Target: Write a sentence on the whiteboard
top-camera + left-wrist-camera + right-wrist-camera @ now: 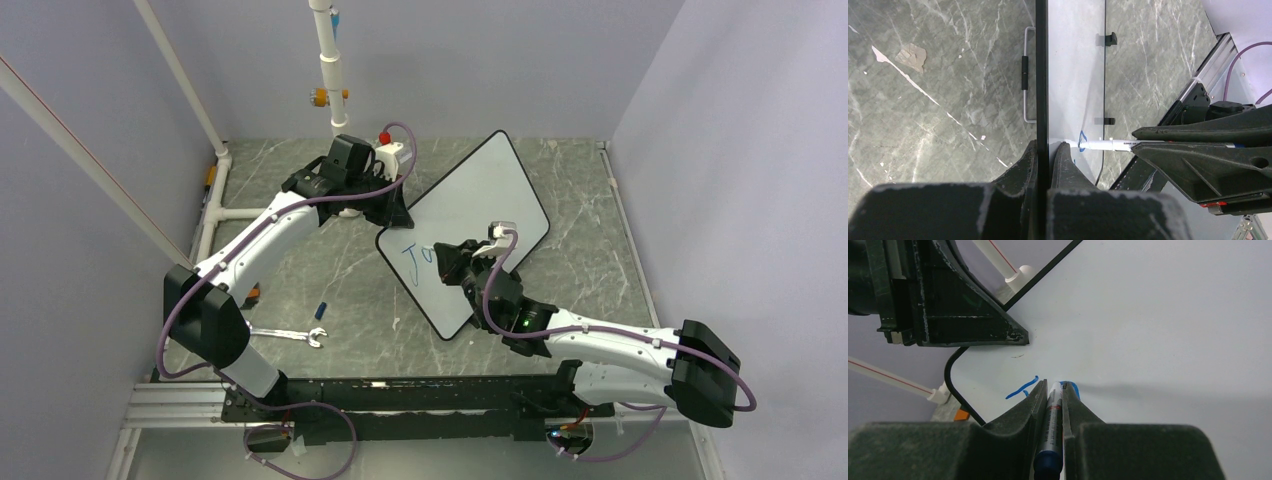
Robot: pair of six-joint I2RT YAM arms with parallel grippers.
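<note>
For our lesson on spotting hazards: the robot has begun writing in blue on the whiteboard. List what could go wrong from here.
1. The left gripper clamps the whiteboard only at one edge, near a corner. Pressure from the marker could twist or slip the board and warp the letters.
2. The right gripper has fingers well back from the marker's tip, so the tip might wobble and spoil the blue strokes.

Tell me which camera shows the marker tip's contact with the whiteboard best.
Right wrist: the marker sits centre-frame, tip on the whiteboard beside the blue strokes. Left wrist shows it side-on, farther off. Top external mostly hides it behind the right end effector.
</note>
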